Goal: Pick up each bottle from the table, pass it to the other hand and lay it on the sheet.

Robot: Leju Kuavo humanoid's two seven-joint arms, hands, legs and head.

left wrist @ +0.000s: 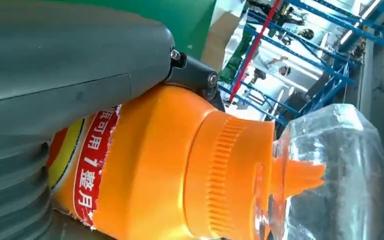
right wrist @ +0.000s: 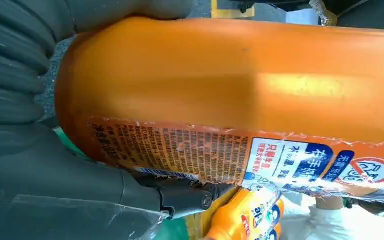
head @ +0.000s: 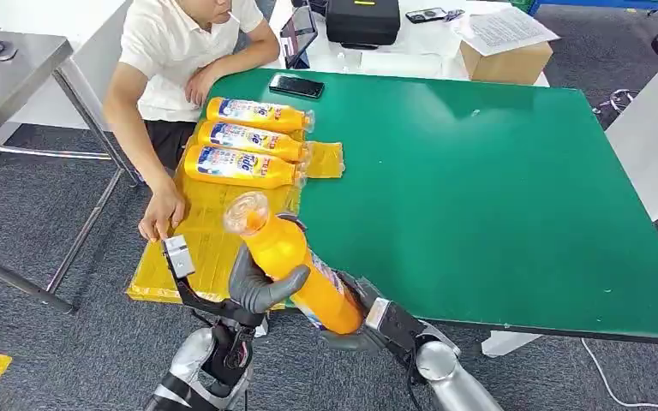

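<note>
An orange bottle (head: 287,257) with a clear cap (head: 246,212) hangs tilted above the table's near edge, cap pointing up and away. My left hand (head: 257,287) grips its upper body, thumb across the front. My right hand (head: 355,330) grips its base from below. In the left wrist view my left hand (left wrist: 55,75) lies against the bottle (left wrist: 155,165) just behind the ribbed neck. The right wrist view has my right hand (right wrist: 30,165) wrapped round the bottle's (right wrist: 240,75) bottom end. Three more orange bottles (head: 251,139) lie side by side on the yellow sheet (head: 206,248).
A person sits at the far left of the green table (head: 480,188), one hand (head: 161,214) resting on the sheet's left edge. A black phone (head: 296,86) lies at the table's far edge. A cardboard box (head: 505,60) and a black case (head: 361,21) stand behind.
</note>
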